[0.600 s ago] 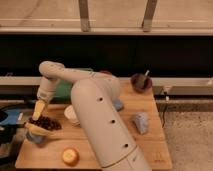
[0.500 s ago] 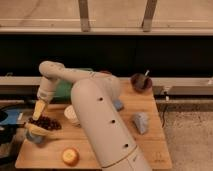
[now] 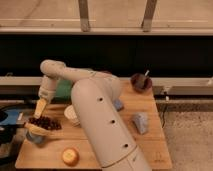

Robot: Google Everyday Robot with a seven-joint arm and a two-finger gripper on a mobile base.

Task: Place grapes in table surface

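The grapes (image 3: 46, 123), a small dark bunch, lie on the left part of the table surface (image 3: 95, 156), a light tan wooden top. My gripper (image 3: 37, 120) reaches down from the white arm at the table's left edge. Its two yellowish fingers (image 3: 40, 106) stand wide apart and open, though only one shows, above the bunch. The bunch sits below them, and a small gap shows under the visible finger. The arm's thick white body hides the middle of the table.
A white cup (image 3: 71, 115) stands right of the grapes. A round orange-yellow fruit (image 3: 70, 156) sits near the front edge. A dark reddish bowl (image 3: 141, 81) is at the back right, a pale blue object (image 3: 140, 122) at the right, a green bin (image 3: 62, 90) behind the arm.
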